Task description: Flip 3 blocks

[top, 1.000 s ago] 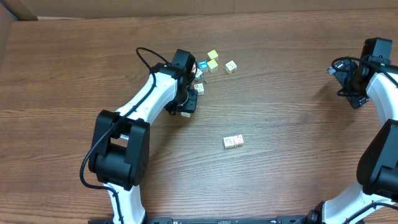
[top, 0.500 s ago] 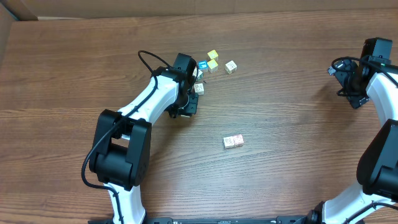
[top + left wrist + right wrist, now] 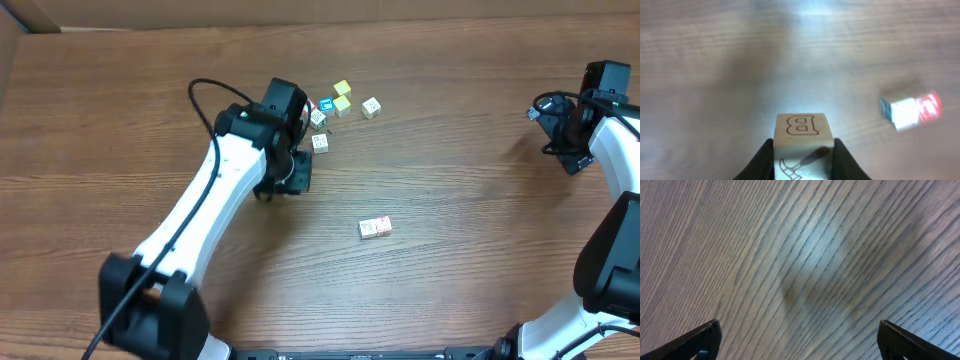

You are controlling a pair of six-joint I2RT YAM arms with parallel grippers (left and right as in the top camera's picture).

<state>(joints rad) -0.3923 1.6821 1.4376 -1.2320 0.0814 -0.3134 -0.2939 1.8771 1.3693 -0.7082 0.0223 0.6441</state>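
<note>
My left gripper [image 3: 802, 156] is shut on a pale wooden block [image 3: 801, 131] with a "B" on one face and a hammer drawing on another. The block is clamped between both fingers, above the table. In the overhead view the left gripper [image 3: 290, 172] covers this block. Just beyond it to the right lie a teal-blue block [image 3: 325, 105] and two pale blocks [image 3: 318, 119] [image 3: 320, 142]. My right gripper [image 3: 800, 342] is open over bare wood at the far right [image 3: 570, 150], with nothing between its fingers.
Two yellow-topped cubes [image 3: 342, 88] [image 3: 342, 103] and a pale cube [image 3: 371, 107] sit behind the cluster. A pair of red-marked cubes [image 3: 375, 228] lies mid-table. The left wrist view shows a blurred cube [image 3: 910, 109] with a blue side at the right.
The left gripper has closed on the pale B block. The left arm has risen and drawn back a little toward me with it. The right arm has not moved.
</note>
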